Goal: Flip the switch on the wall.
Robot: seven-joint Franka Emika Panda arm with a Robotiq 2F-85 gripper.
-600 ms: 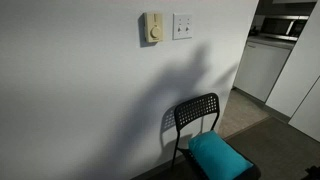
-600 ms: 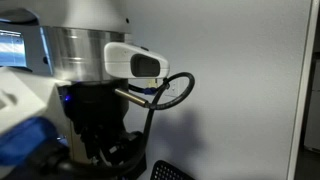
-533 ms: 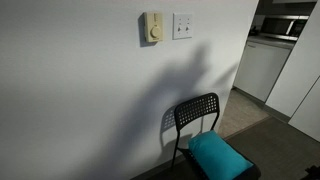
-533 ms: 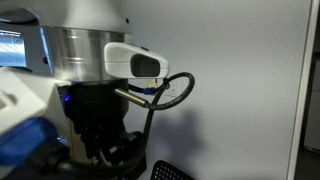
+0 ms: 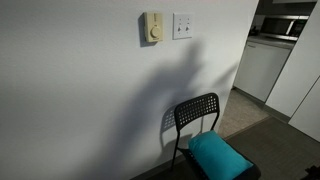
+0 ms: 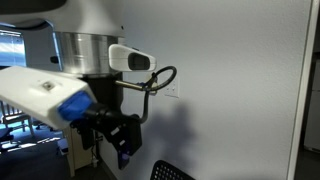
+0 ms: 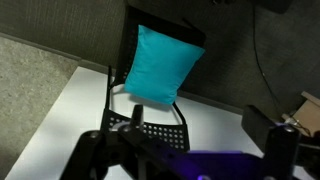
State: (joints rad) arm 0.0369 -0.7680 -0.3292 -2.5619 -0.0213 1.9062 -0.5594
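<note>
The switch (image 5: 182,25) is a small white square plate high on the white wall (image 5: 70,90), just right of a beige box with a round dial (image 5: 152,27). My gripper does not show in that view; only the arm's shadow falls on the wall below the switch. In an exterior view the dark gripper (image 6: 124,148) hangs under the arm close to the wall (image 6: 240,80). In the wrist view the gripper (image 7: 180,145) is open and empty, its two dark fingers wide apart, looking down the wall (image 7: 60,120) at a chair. The switch is out of the wrist view.
A black chair (image 5: 197,112) with a teal cushion (image 5: 218,156) stands against the wall under the switch; it also shows in the wrist view (image 7: 158,62). White cabinets (image 5: 262,68) stand at the right. A black cable (image 6: 160,85) loops from the arm.
The arm has moved a little: its blue-and-white link still sits at the left and the gripper shows below it. The shadow on the wall has shifted slightly.
</note>
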